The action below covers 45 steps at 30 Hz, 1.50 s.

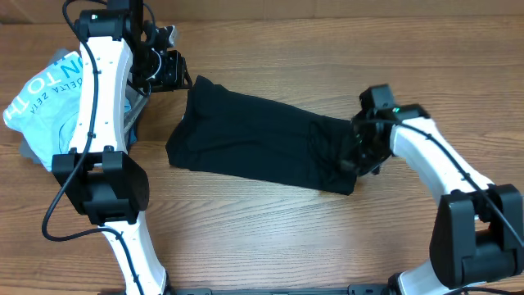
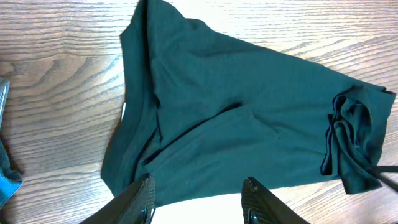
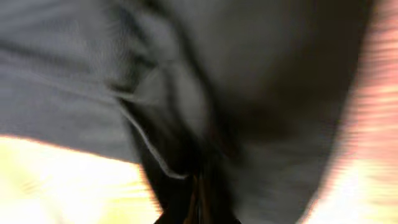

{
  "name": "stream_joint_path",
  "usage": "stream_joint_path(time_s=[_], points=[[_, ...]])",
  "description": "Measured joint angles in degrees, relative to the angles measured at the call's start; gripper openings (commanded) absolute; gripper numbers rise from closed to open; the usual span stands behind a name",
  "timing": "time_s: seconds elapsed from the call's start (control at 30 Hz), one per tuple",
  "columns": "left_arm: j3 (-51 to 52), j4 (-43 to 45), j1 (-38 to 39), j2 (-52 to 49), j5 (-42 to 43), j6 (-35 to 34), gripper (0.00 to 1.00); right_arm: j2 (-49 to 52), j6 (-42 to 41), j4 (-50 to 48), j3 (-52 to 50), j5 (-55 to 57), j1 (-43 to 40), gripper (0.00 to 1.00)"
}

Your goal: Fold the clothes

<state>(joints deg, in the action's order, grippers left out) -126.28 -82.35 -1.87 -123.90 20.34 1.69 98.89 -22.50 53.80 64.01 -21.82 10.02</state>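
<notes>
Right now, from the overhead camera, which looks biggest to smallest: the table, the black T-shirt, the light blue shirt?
1. table
2. black T-shirt
3. light blue shirt, partly hidden by the left arm, so its full size is unsure.

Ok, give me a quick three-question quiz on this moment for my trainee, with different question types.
1. True or false: the left gripper is clamped on the black T-shirt.
2. Which gripper pinches the shirt's fabric? A the left one, B the right gripper, C neither.
3. Name the other garment, on the robot's left.
Key: 1 false, its jaws stand open. 2 B. 3 the light blue shirt.
</notes>
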Motion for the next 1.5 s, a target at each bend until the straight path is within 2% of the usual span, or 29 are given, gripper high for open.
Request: stream_joint_path(time_s=[0.23,0.37,0.5,0.67,0.87,1.0,1.07,1.17,1.23,1.37,1.5], points=[[0.0,-0.1,0.0,0.0,0.0,0.0,0.48,0.1,-0.3,-20.7,-2.1,-20.3,6.4,0.04],[0.0,-0.4,0.0,0.0,0.0,0.0,0.49,0.1,-0.2,-14.5,0.9,-20.6,6.7,0.04],[0.0,-0.5,0.0,0.0,0.0,0.0,0.49,0.0,-0.2,-5.2,4.5,-12.8,2.4,0.05],[0.0,-0.4,0.0,0.0,0.0,0.0,0.49,0.0,-0.4,1.6,5.3,-3.0,-4.0,0.08],[0.0,-0.5,0.0,0.0,0.0,0.0,0.49,0.0,-2.5,0.4,2.5,1.1,-4.3,0.07],[0.0,-0.4,0.0,0.0,0.0,0.0,0.49,0.9,-5.6,-8.0,-2.8,-2.7,-0.6,0.04],[0.0,-0.4,0.0,0.0,0.0,0.0,0.49,1.9,-6.8,-15.6,-4.5,-7.9,1.7,0.04],[0.0,-0.5,0.0,0.0,0.0,0.0,0.49,3.2,-8.1,-32.4,-5.3,-18.7,5.5,0.04],[0.0,-0.8,0.0,0.0,0.0,0.0,0.49,3.1,-8.9,-36.5,-4.5,-23.1,7.2,0.04],[0.0,-1.9,0.0,0.0,0.0,0.0,0.49,2.7,-9.7,-32.2,-2.0,-26.1,7.5,0.05],[0.0,-1.9,0.0,0.0,0.0,0.0,0.49,2.5,-8.5,-22.6,0.4,-21.3,3.4,0.08]])
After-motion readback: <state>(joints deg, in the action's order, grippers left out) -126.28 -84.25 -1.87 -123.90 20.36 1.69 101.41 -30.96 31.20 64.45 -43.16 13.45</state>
